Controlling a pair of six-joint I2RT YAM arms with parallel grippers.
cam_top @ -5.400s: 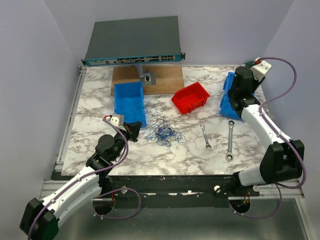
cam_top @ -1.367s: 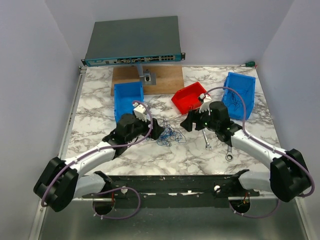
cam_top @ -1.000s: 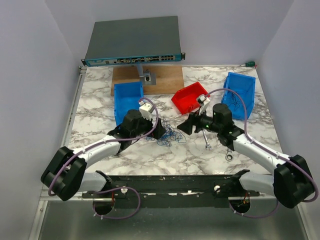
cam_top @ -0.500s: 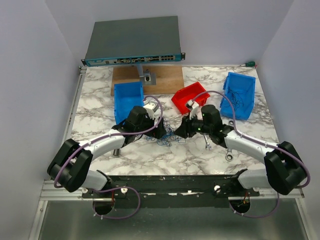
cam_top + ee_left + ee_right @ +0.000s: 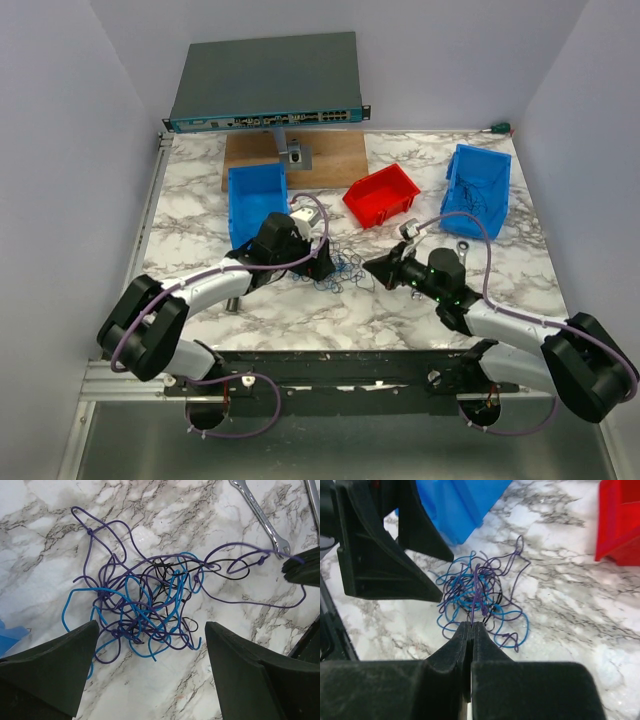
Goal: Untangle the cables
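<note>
The right gripper (image 5: 471,626), fingers pressed together, pinches 1 purple strand of the cables (image 5: 145,600). The left gripper (image 5: 151,626) hangs spread above them. The knot lies near-left of the red bin (image 5: 382,194), seemingly wholly tangled, though some cables already lie in the right blue bin.

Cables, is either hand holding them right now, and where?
The right hand pinches one purple strand sticking out of the cables; the left hand is open, holding nothing.

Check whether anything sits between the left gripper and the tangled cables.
Nothing visible does. The left gripper hangs open right over the cables, straddling the tangle. The right gripper looks shut on one purple strand at its edge.
</note>
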